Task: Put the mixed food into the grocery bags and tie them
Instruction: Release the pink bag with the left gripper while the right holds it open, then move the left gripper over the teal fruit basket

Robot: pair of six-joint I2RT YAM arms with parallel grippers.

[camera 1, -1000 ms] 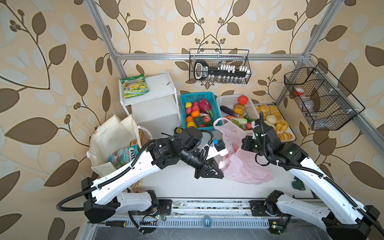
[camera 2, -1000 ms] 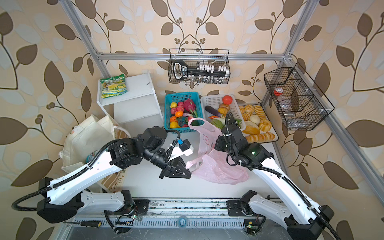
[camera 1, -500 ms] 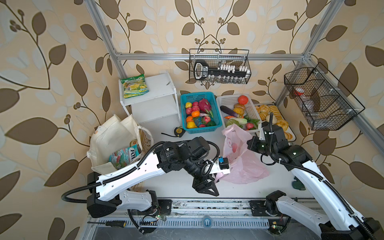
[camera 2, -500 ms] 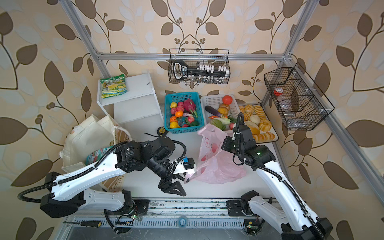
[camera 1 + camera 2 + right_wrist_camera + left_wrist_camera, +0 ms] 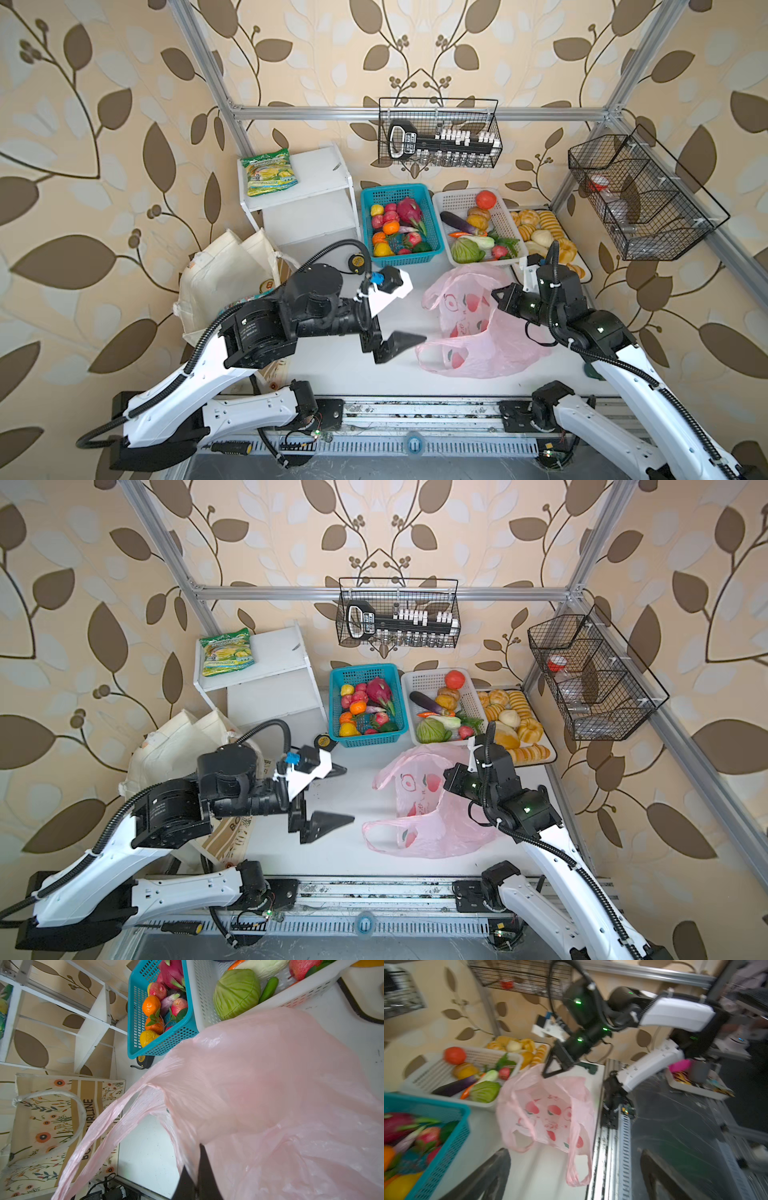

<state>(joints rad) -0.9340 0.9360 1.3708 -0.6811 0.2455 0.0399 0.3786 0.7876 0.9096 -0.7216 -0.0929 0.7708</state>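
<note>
The left tool is wide open and holds nothing. It hangs over the white surface, just beside the pink bag, with its tips pointing at the bag. The right tool is pinched shut on the top edge of the pink bag and holds that side up. The rest of the bag lies slack on the surface, and one loop handle flops down toward the left tool.

The job looks like it is at an early part. From the left wrist view you can look into the bag's mouth, and I see only the red fruit prints on the plastic, so I think it is empty. The toy fruit sits in the blue basket at the back: the pink dragon fruit, an orange and a yellow fruit, with red ones around them. None of them has gone into the pink bag.

The cream tote stands on the left, partly behind the left arm. The arm hides most of its opening, so I cannot tell what is inside.

Left to do, I think: pick up the fruit, drop it into the pink bag, and tie the handles. No bag is tied.
</note>
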